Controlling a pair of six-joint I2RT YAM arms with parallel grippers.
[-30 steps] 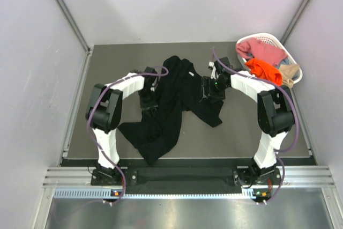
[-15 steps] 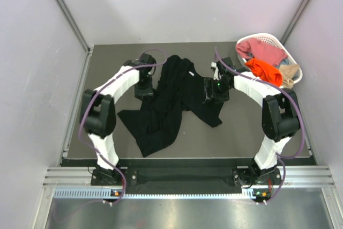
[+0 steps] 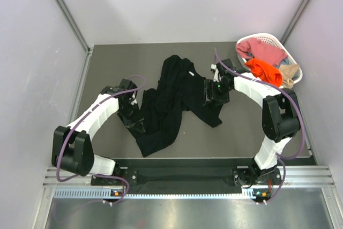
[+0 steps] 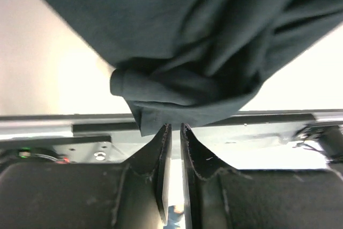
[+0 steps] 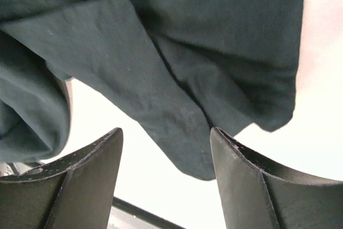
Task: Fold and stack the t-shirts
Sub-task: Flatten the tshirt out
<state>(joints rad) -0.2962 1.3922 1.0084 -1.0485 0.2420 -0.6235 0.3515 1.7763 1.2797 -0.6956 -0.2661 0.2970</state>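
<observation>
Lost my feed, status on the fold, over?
Left gripper nearly shut at hem of black t-shirt, empty. Right gripper open over it. Shirt crumpled, unfolded. Basket stands apart.

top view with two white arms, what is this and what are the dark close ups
Two robot arms work at a table. The top view looks down from above; each close-up comes from a camera on one wrist. A crumpled black t-shirt lies between the arms, and a white basket holds a pink shirt and an orange shirt. The left arm's fingers are nearly closed and empty above the shirt's hem; the right arm's fingers stand open over it.
</observation>
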